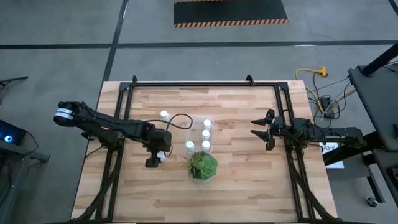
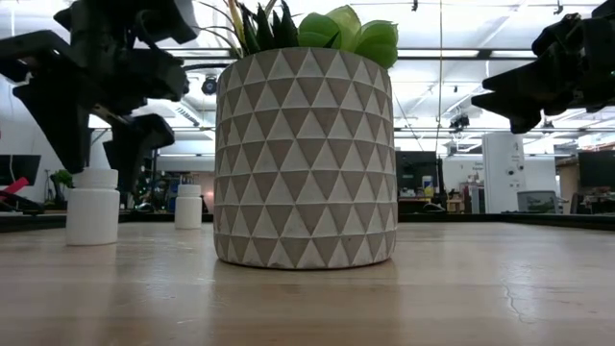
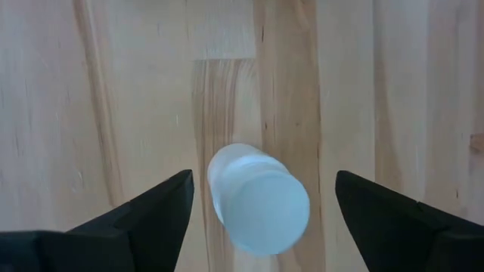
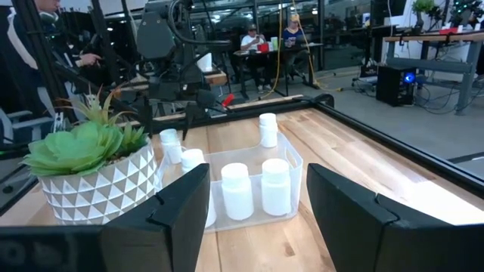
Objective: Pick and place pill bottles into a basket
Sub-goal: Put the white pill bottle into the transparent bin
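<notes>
On the pale wooden table (image 1: 249, 180), the left gripper (image 3: 261, 208) hovers with fingers spread wide above one standing pill bottle (image 3: 259, 198), left of the basket (image 1: 200, 135). The basket holds four bottles beside the potted plant (image 1: 203, 165). The right gripper (image 1: 260, 129) waits released near the table's right side; people sit at desks in the workshop behind.

I find nothing I can read anywhere — the bottles (image 4: 236, 190) I see in the basket (image 4: 291, 160) show plain white sides, and the one under my left gripper (image 3: 261, 200) shows only a bare cap. A small white tag (image 1: 329, 147) by my right arm carries marks, but they are too small to make out.
</notes>
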Robot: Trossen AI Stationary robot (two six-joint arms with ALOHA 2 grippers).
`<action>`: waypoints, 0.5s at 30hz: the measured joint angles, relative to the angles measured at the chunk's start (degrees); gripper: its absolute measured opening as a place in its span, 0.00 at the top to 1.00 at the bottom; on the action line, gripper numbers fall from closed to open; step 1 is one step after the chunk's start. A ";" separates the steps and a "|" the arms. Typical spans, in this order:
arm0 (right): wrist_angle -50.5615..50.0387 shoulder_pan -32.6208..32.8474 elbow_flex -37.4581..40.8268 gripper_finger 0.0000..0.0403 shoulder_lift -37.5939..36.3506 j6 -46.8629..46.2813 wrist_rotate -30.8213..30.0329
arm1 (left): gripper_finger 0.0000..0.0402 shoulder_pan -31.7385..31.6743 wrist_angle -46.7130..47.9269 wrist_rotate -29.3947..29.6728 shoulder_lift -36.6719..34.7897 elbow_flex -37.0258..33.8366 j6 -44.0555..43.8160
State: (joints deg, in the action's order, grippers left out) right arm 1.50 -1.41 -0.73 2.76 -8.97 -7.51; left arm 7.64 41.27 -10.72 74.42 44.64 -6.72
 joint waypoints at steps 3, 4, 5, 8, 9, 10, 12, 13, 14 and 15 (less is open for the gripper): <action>0.00 0.01 0.00 0.48 0.01 0.00 0.01 | 0.28 0.00 -0.09 0.00 -0.21 0.00 -0.18; 0.00 0.00 0.00 0.48 0.00 0.00 0.00 | 0.30 0.00 -0.09 0.00 -0.26 0.00 -0.33; 0.00 0.00 0.00 0.48 0.00 0.00 0.00 | 0.31 0.00 -0.10 -0.01 -0.31 0.00 -0.42; 0.00 0.00 0.00 0.48 0.02 0.00 0.00 | 0.36 0.00 0.42 -0.02 -0.31 0.00 -1.39; 0.00 0.01 0.00 0.48 0.00 0.01 0.00 | 0.38 0.00 0.64 -0.08 -0.31 0.00 -1.94; 0.00 0.02 0.00 0.48 0.00 0.01 0.02 | 0.40 0.00 1.18 -0.13 -0.31 0.00 -2.30; 0.00 0.00 0.00 0.48 0.00 0.00 0.00 | 0.44 0.00 2.61 -0.49 -0.31 0.00 -2.68; 0.00 0.02 0.00 0.48 0.00 0.00 0.01 | 0.46 -0.02 2.80 -0.80 -0.31 0.00 -2.90; 0.00 0.02 0.00 0.48 0.00 0.00 0.02 | 0.47 0.00 2.97 -0.81 -0.31 0.00 -3.06; 0.00 0.02 0.00 0.48 0.00 0.00 0.00 | 0.49 0.00 3.15 -0.81 -0.31 0.00 -3.08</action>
State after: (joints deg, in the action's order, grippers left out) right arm 1.50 -1.39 -0.73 2.76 -8.97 -7.51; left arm 7.64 44.42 -11.53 74.11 44.64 -9.80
